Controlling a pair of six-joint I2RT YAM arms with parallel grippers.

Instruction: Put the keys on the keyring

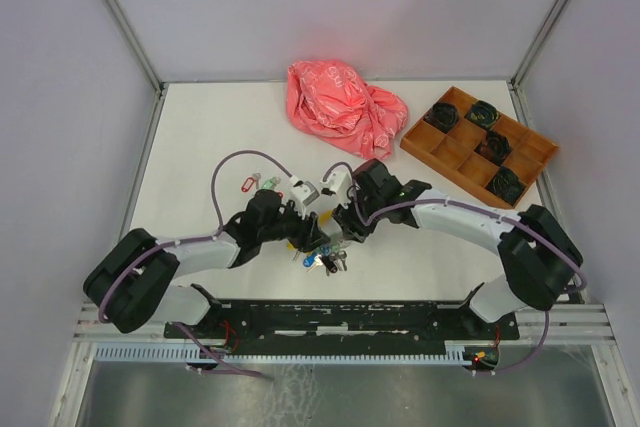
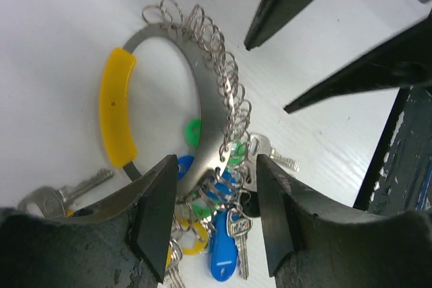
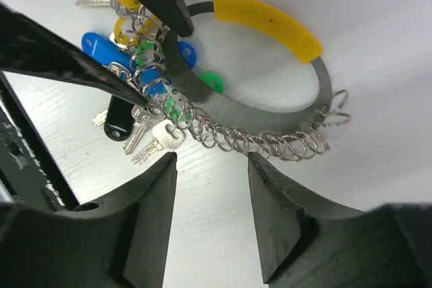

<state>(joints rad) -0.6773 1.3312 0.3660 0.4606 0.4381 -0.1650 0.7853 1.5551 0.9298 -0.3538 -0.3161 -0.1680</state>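
Note:
The keyring [image 2: 210, 116] is a wide flat grey ring with a yellow sleeve [image 2: 116, 106] and a row of small wire loops, lying on the white table. Several keys with blue, green and yellow tags [image 2: 226, 234] hang bunched at its lower part. My left gripper [image 2: 212, 197] is open, its jaws on either side of that bunch without closing on it. My right gripper [image 3: 210, 190] is open and empty, just short of the loop row on the keyring [image 3: 260, 114]. In the top view both grippers meet over the key bunch [image 1: 322, 259]. Two loose keys with red [image 1: 248, 184] and green [image 1: 270, 183] tags lie to the left.
A crumpled pink bag [image 1: 345, 107] lies at the back. A wooden compartment tray [image 1: 455, 152] with dark objects stands at the back right. A black-tagged key [image 3: 118, 123] lies beside the bunch. Each gripper's fingers show in the other wrist view.

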